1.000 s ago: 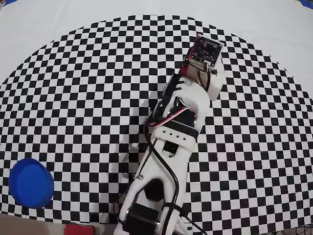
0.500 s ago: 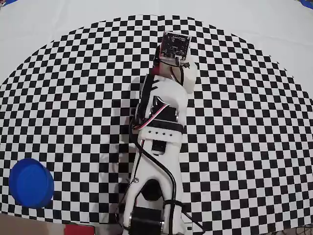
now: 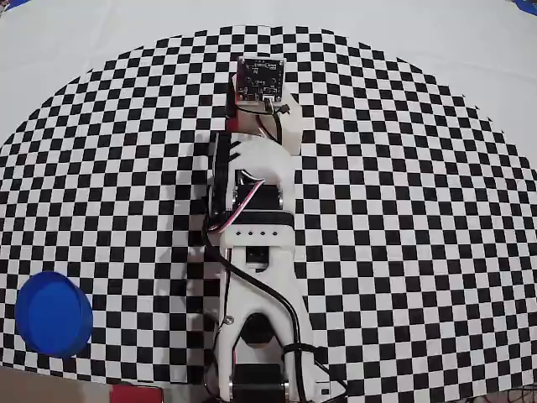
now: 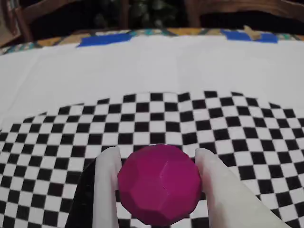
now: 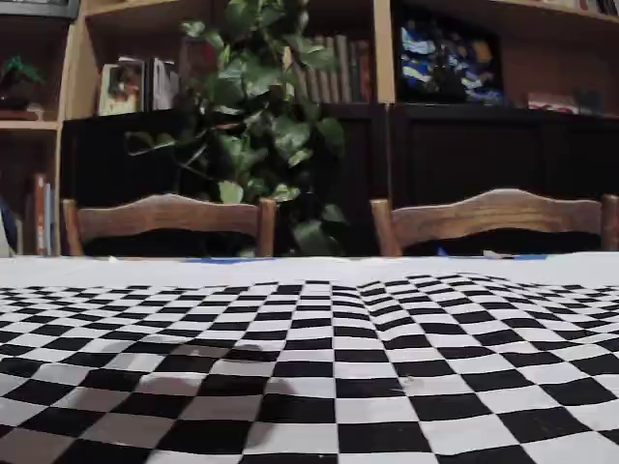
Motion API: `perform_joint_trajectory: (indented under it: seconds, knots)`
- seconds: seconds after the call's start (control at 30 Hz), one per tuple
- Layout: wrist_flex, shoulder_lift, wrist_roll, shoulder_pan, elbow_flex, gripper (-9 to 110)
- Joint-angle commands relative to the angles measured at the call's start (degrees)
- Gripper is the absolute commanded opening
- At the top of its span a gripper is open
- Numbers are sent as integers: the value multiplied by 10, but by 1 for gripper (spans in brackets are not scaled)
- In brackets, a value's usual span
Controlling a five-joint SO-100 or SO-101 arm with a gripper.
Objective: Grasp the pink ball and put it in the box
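Above the checkered cloth (image 3: 403, 210), overhead, the white arm (image 3: 256, 252) stretches up the frame, the blue box (image 3: 53, 313) well apart at lower left. Wrist view: the gripper (image 4: 159, 161) pinches the pink ball (image 4: 159, 184). Fixed view: chairs (image 5: 169, 220), bookshelves.

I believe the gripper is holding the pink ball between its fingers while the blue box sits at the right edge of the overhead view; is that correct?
Not quite: the box sits at the lower left edge of the overhead view, not the right. The rest holds: the wrist view shows the pink ball between the fingers of the gripper.
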Motion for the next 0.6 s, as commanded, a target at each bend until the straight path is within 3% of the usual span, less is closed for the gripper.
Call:
perform_joint_trajectory:
  seconds: [0.0,0.57]
  knots:
    - [-1,19,1,-28,-1,0]
    - [-2,22,3,-190,11,0]
